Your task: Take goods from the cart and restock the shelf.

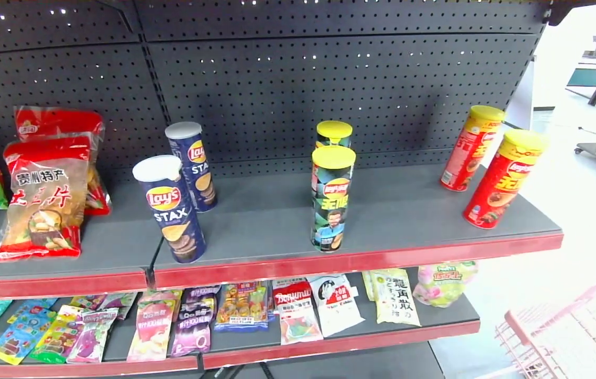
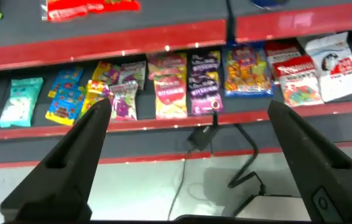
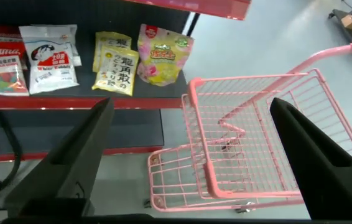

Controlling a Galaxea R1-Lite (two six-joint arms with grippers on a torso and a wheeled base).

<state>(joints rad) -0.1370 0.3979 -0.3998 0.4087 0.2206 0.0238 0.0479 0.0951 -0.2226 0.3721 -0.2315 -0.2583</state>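
L gripper (image 2: 188, 155): my fingers spread wide, nothing held, facing colourful snack packets (image 2: 170, 93) on dark grey red-edged metal shelf (image 2: 163, 122).
R gripper (image 3: 191, 158): wide too, empty, over pink wire cart (image 3: 250, 137).
Top tier: 2 blue cardboard chip cans (image 1: 171, 210), 2 green-black yellow-lidded cans (image 1: 331, 200), 2 red yellow-lidded cans (image 1: 500, 181), all upright.

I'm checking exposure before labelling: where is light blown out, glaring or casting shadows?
Head view: the floor right of the shelf is washed out; cans throw shadows on the pegboard. Left wrist view: glare spots along the red shelf edge. Right wrist view: even light on the pink cart.
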